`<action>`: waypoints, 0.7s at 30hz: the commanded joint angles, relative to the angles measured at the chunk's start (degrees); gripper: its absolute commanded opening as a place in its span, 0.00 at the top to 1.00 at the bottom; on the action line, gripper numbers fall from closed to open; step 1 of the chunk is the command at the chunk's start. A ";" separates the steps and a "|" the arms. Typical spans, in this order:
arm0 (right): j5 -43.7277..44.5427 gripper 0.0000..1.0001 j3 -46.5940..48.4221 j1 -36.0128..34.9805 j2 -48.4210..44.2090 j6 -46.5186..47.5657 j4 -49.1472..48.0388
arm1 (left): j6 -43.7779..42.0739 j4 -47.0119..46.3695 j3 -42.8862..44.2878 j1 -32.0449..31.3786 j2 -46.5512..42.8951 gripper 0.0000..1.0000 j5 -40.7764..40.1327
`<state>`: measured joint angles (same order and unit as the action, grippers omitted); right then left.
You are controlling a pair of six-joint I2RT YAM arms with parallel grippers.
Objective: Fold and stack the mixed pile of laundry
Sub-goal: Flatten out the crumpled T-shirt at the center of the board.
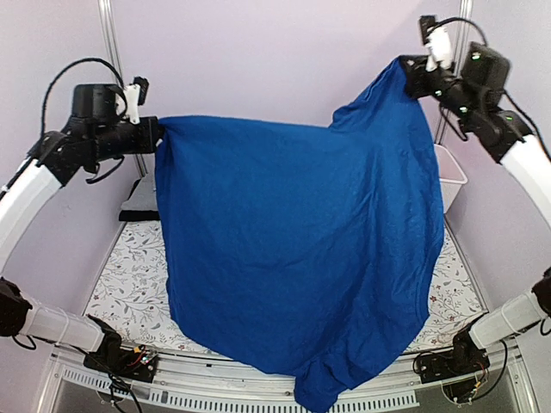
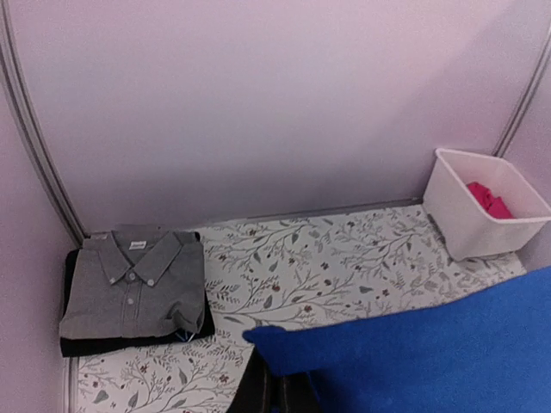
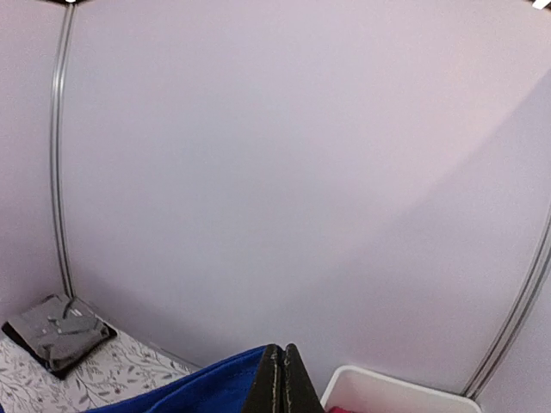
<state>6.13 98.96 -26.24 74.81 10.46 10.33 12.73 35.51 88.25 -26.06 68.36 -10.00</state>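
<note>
A large royal-blue garment [image 1: 297, 249] hangs spread between both arms, high above the table, its lower hem drooping past the near table edge. My left gripper [image 1: 157, 135] is shut on its upper left corner, and the blue cloth [image 2: 413, 353] shows beside the dark fingers [image 2: 258, 397] in the left wrist view. My right gripper [image 1: 410, 72] is shut on the upper right corner, with blue cloth [image 3: 198, 391] beside the closed fingertips [image 3: 272, 361]. A folded grey collared shirt [image 2: 133, 284] lies on a dark folded garment at the back left. A magenta-pink garment [image 2: 488, 198] lies in the bin.
The white plastic bin [image 2: 461, 219] stands at the back right corner; its rim [image 1: 455, 176] shows beside the blue cloth. The floral table covering [image 2: 327, 258] spans the table. Walls close in the back and sides. Metal posts [image 1: 109, 39] stand at the back corners.
</note>
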 commanded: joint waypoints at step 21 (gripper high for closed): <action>-11.31 0.12 12.44 -1.61 39.51 -7.94 22.25 | 4.01 5.50 -7.89 15.87 26.78 0.00 -6.80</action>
<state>7.88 119.02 -26.65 118.48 9.10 23.22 16.14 38.74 83.59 -10.59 99.11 -17.34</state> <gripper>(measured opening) 0.903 0.996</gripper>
